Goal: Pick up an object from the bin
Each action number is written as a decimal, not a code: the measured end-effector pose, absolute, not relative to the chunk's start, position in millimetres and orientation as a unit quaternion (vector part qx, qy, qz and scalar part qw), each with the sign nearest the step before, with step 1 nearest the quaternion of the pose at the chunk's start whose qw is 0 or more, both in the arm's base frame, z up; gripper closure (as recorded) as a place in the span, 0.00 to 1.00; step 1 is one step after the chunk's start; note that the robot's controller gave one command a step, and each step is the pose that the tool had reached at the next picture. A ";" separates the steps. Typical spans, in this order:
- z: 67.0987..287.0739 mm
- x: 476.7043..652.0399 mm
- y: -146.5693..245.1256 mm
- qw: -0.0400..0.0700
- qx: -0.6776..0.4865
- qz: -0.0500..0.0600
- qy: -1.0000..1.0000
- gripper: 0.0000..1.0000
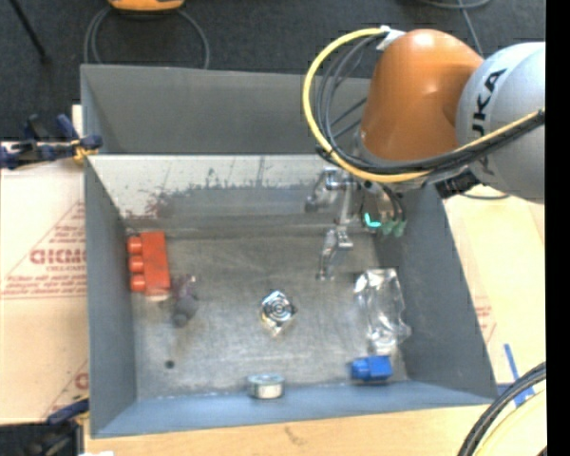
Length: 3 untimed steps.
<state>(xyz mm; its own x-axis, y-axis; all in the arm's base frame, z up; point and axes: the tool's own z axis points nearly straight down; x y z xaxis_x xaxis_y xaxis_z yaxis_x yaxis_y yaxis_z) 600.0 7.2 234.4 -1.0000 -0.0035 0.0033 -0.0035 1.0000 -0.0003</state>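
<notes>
Claw (329,260) beside clear plastic bottle (380,310), not touching

Shows dull, scuffed grey metal in the bin (109,302). Looks smooth and glossy on the arm's orange cover (413,93), plainer on the orange plastic block (147,264). Glints as crinkled clear film at the wrapper (380,307).

Lit evenly and fairly brightly from above. Soft glare on top of the arm's orange cover (413,88) and on the crinkled clear wrapper (380,307) at lower right of the bin (218,183). Pale sheen along the far wall, deeper shade down the right wall. Only short, soft shadows beneath the small things.
</notes>
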 end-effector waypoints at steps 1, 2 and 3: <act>96.1 591.2 -43.1 0.001 0.159 0.000 -0.987 0.00; 77.1 580.7 22.3 -0.002 0.236 0.000 -0.972 0.00; 77.5 567.3 40.0 -0.003 0.225 0.000 -0.974 0.00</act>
